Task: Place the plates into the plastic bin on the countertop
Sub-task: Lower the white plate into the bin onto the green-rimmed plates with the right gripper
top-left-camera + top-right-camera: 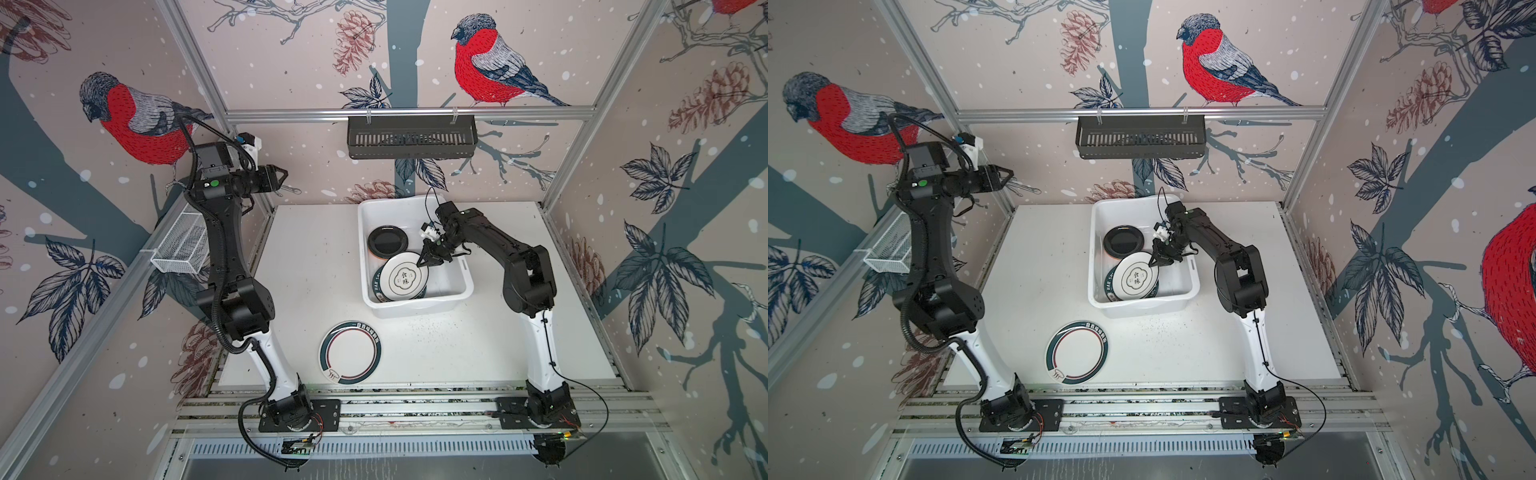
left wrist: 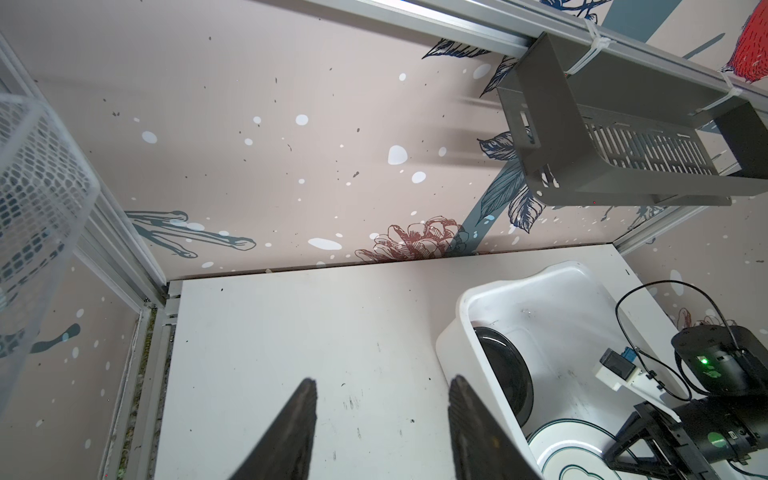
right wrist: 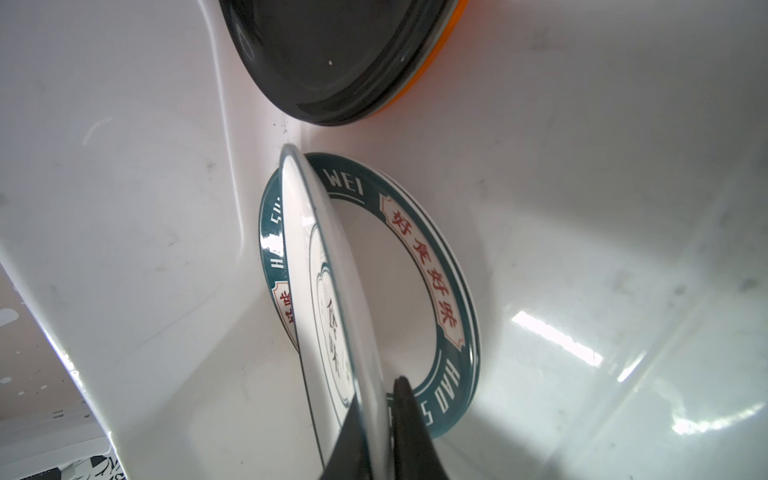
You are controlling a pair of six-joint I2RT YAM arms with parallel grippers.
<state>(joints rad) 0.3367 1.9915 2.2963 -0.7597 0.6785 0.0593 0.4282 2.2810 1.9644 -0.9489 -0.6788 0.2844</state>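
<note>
white plate [image 1: 405,276] is pinched at its rim by right fingers [image 3: 409,419], tilted over green-rimmed plate [image 3: 436,257] inside plastic bin [image 1: 415,309]; best laid flat before release. left fingers [image 2: 299,415] spread, empty.

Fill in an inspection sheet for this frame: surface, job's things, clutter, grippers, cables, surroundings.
Surface: white countertop, scattered dark specks.
Job's things: white rectangular plastic bin holds a small black plate stacked on an orange plate, plus a white emblem plate tilted over a green-rimmed lettered plate; one green-rimmed white plate lies on the countertop.
Clutter: nothing seen.
Grippers: left gripper raised, open, empty; right gripper shut on the emblem plate's rim.
Cables: black corrugated hose along left arm; thin black cable loops above the bin.
Surroundings: black slotted rack on rear rail, white wire-mesh basket at left, bird-print walls.
</note>
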